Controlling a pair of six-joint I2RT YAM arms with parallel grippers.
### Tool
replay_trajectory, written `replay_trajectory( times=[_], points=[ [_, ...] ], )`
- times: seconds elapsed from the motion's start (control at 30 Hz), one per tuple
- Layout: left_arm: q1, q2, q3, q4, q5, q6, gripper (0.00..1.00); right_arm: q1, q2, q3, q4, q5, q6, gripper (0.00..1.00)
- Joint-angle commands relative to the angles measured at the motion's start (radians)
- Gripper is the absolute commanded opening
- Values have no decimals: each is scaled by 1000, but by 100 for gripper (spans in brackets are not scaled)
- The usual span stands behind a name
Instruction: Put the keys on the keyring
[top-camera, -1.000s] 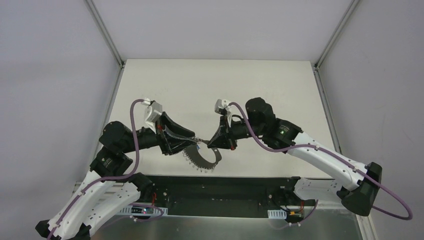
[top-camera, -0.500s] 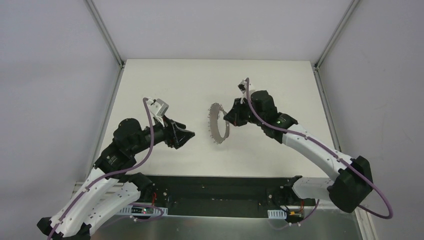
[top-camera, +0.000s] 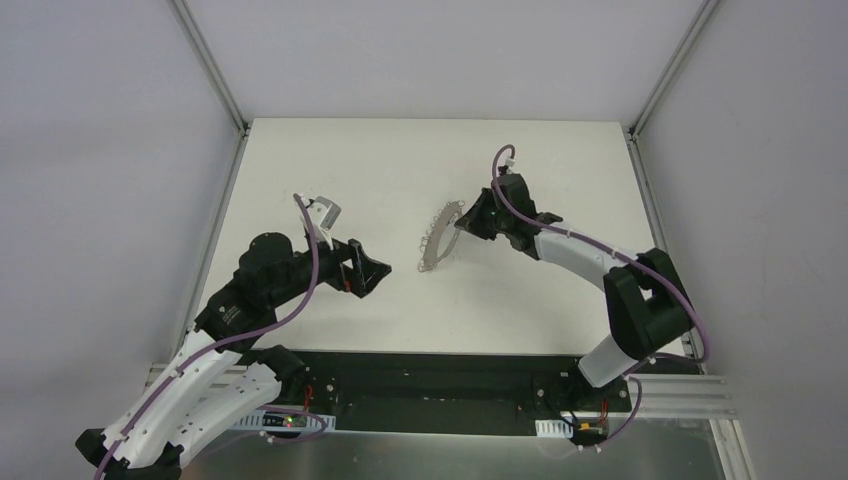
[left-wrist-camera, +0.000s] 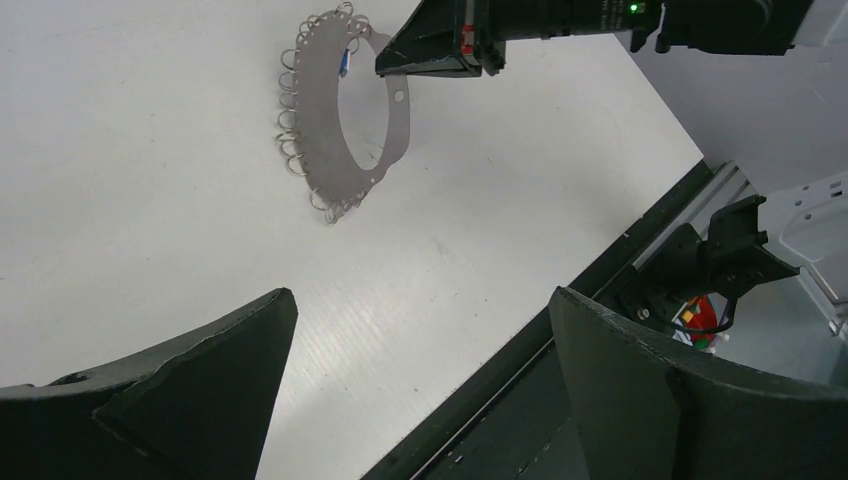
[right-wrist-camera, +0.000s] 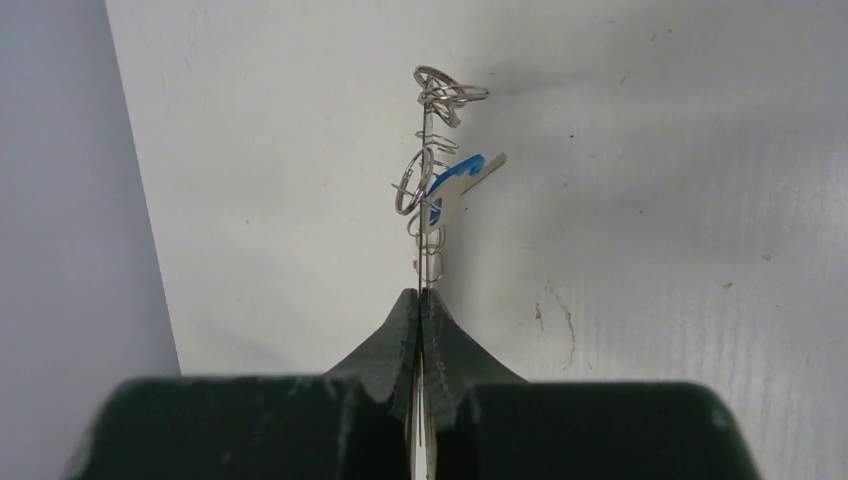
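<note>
The keyring (top-camera: 437, 240) is a silvery band edged with small wire loops, held above the table's middle by its right rim. My right gripper (top-camera: 463, 226) is shut on that rim. In the right wrist view the keyring (right-wrist-camera: 424, 205) shows edge-on above the pinched fingertips of the right gripper (right-wrist-camera: 421, 296), and a small blue key (right-wrist-camera: 452, 178) hangs among its loops. From the left wrist view, the keyring (left-wrist-camera: 318, 130) tilts over the table with the blue key (left-wrist-camera: 343, 62) near its top. My left gripper (left-wrist-camera: 420, 300) is open and empty, well short of the ring (top-camera: 376, 270).
The white table (top-camera: 330, 170) is bounded by a black channel (top-camera: 430, 375) along its near edge, seen also as the dark channel (left-wrist-camera: 560, 340) below my left fingers. Grey walls and metal frame posts (top-camera: 210, 70) enclose the far corners.
The left gripper opened wide and moved lower. The right arm carried the keyring farther from the near edge and turned it; the blue key hangs from it.
</note>
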Motion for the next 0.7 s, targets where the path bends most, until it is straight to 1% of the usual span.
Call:
replay_trajectory(
  times=[0.0, 0.07, 0.1, 0.13, 0.2, 0.27, 0.37, 0.57, 0.6, 0.63, 0.67],
  points=[
    [-2, -2, 2, 2, -12, 4, 99, -28, 73, 32, 91, 16, 138, 0],
    [-2, 0, 1, 1, -15, 4, 99, -39, 95, 26, 92, 22, 140, 0],
    [-2, 0, 1, 0, -16, 4, 99, -43, 103, 16, 91, 27, 141, 2],
    [-2, 2, 2, -1, -19, 4, 99, -46, 105, 6, 91, 30, 140, 7],
    [-2, 8, 1, -1, -26, 1, 99, -54, 109, -18, 91, 29, 144, 22],
    [-2, 15, 3, -2, -36, -4, 99, -62, 96, -43, 91, 26, 150, 33],
    [-2, 24, 8, -1, -36, -8, 99, -63, 60, -71, 86, 25, 128, 45],
    [-2, 4, 0, -1, -93, -5, 99, -62, -86, -74, -18, 70, 43, 64],
    [-2, -1, -2, -2, -102, -5, 99, -62, -110, -68, -43, 71, 24, 71],
    [-2, -6, -5, -2, -113, -4, 99, -62, -131, -58, -72, 73, 6, 82],
    [-2, -8, -5, -2, -128, -1, 99, -62, -151, -49, -118, 73, -10, 96]
  ],
)
